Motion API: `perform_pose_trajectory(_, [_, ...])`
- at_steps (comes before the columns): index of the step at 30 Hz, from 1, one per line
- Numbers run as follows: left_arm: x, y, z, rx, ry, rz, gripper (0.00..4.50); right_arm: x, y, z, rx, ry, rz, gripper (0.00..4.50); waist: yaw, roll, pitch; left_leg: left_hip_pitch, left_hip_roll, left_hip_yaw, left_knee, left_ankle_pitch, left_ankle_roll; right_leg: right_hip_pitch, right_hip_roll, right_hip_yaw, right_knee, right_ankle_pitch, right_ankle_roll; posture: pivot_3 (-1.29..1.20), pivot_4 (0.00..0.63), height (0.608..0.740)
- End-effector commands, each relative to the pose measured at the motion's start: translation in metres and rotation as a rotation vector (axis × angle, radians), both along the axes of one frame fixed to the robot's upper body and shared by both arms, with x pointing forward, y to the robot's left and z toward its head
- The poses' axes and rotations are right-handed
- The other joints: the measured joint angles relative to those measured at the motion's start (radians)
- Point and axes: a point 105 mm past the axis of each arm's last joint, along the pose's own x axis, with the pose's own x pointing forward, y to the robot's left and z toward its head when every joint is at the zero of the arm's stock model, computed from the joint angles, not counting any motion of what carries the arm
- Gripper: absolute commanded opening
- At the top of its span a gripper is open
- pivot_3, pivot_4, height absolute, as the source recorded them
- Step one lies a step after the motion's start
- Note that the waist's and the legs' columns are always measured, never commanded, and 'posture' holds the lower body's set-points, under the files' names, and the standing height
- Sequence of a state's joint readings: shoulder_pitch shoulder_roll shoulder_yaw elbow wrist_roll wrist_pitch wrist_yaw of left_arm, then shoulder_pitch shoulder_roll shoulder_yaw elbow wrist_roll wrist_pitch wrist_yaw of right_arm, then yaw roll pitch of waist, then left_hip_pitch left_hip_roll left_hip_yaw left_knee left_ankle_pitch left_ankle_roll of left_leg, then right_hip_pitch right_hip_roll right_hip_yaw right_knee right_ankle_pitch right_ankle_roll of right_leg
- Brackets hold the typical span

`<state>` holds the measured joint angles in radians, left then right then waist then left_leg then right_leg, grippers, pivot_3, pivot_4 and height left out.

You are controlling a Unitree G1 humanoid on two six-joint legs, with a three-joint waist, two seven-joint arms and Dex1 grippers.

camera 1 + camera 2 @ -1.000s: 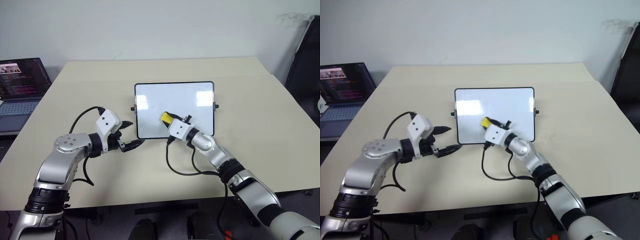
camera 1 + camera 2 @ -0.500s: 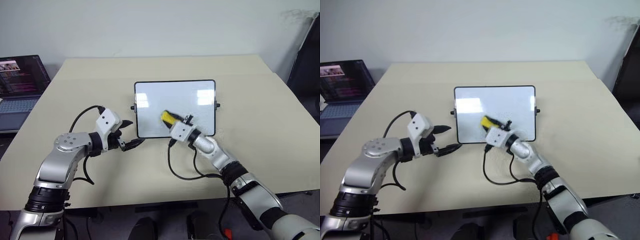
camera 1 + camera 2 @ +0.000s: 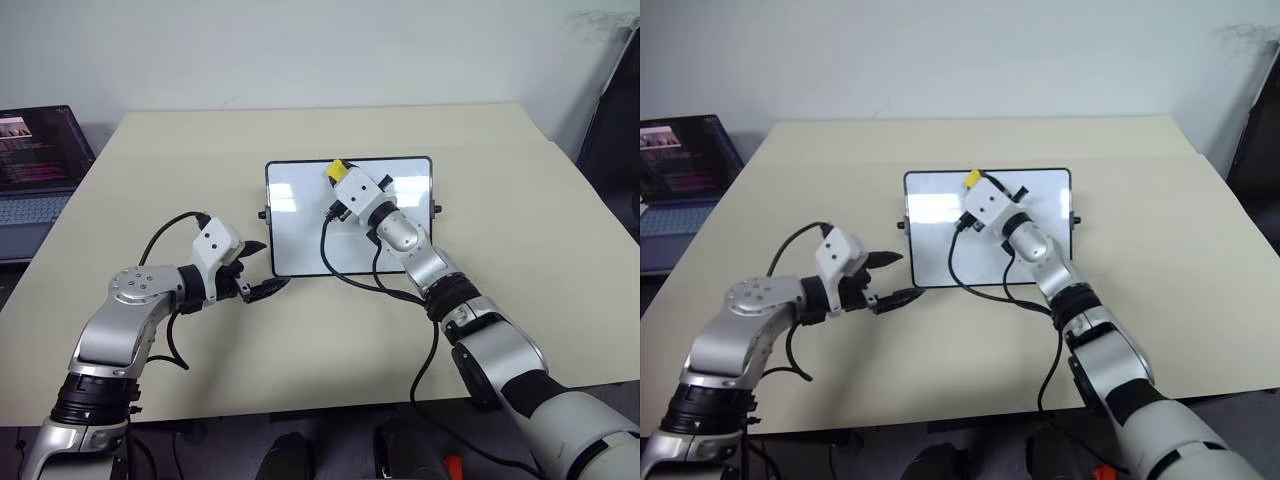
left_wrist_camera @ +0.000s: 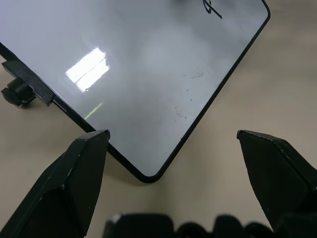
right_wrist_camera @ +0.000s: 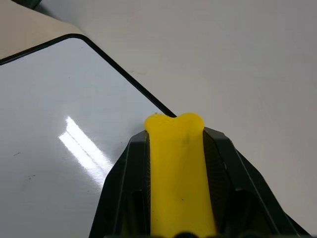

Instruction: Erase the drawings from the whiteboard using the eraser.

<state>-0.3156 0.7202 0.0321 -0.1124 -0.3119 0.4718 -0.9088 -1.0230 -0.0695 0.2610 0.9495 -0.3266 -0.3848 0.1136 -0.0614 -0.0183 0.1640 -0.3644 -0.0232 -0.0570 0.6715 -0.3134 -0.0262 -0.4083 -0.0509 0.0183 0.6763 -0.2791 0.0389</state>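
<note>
Right end effector (image 5: 176, 163): clamped tight on the yellow eraser (image 3: 339, 169), which sits at the upper middle of the head view, over the whiteboard's far edge.
Left end effector (image 3: 262, 270): fingers spread wide, nothing between them, lower left of the head view, just off the board's near left corner.
Whiteboard (image 3: 300, 220): tilted up on the desk (image 3: 200, 150), centre of frame, black-framed, with a knob on each short side.
Drawings: one small q-like mark (image 4: 212, 7) shows at the top edge of the left wrist view (plus faint specks); the rest of the board I can see looks clean.
Step in hand: wiping, judged nearly done.
Next move: bring the eraser down flat onto the remaining mark and rub.
Count: one eraser, one whiteboard, one mark visible, two end effectors, one laptop (image 3: 40, 160) at the far left.
</note>
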Motion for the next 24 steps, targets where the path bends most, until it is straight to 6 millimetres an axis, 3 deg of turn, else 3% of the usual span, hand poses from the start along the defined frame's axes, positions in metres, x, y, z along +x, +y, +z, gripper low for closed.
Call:
perform_pose_trajectory(1, [-0.002,-0.003,0.01,-0.007,-0.042,-0.014,4.5,-0.011,0.014,-0.035,-0.109,0.063,0.077,1.12,-0.002,0.0,0.0,0.0,0.0,0.0,0.0,0.0,0.0,0.0,0.0,0.0,0.0,0.0,0.0,0.0,0.15,0.74])
perform_pose_trajectory(4, [-0.002,-0.003,0.01,-0.011,-0.042,-0.01,4.5,-0.022,0.015,-0.065,-0.193,0.093,0.121,1.12,-0.002,0.0,0.0,0.001,0.0,0.0,0.0,0.0,0.0,0.001,0.0,0.0,0.002,0.0,0.0,0.0,0.15,0.74])
perform_pose_trajectory(9, [-0.001,-0.003,0.011,-0.017,-0.042,-0.01,4.5,-0.036,0.009,-0.098,-0.306,0.11,0.172,1.12,0.0,0.0,0.0,0.003,0.0,-0.001,0.003,0.0,0.001,0.004,0.0,0.0,0.004,0.0,0.0,0.0,0.15,0.74])
perform_pose_trajectory(13, [0.001,-0.005,0.012,-0.023,-0.043,-0.015,4.5,-0.045,0.002,-0.11,-0.354,0.097,0.22,1.12,0.002,0.0,-0.001,0.006,0.0,-0.002,0.004,0.0,0.001,0.006,0.0,-0.001,0.005,0.001,-0.001,0.0,0.15,0.74])
perform_pose_trajectory(15, [0.002,-0.005,0.012,-0.026,-0.043,-0.016,4.5,-0.051,0.004,-0.102,-0.316,0.055,0.264,1.12,0.004,0.0,-0.001,0.006,0.0,-0.002,0.005,0.0,0.001,0.007,0.0,-0.001,0.005,0.001,-0.001,0.0,0.15,0.74])
perform_pose_trajectory(20, [0.004,-0.004,0.015,-0.038,-0.06,-0.011,4.5,-0.058,0.005,-0.049,-0.126,-0.096,0.291,1.12,0.005,0.0,0.0,0.003,0.0,-0.003,0.005,0.0,0.001,0.005,0.0,-0.001,0.005,0.001,-0.001,0.0,0.15,0.74])
perform_pose_trajectory(24, [0.001,-0.008,0.02,-0.069,-0.084,-0.037,4.5,-0.061,-0.009,-0.015,0.078,0.012,0.255,1.12,0.005,0.0,0.0,-0.001,0.0,-0.004,0.004,0.0,0.0,0.002,0.0,0.0,0.003,0.001,0.0,0.0,0.15,0.74])
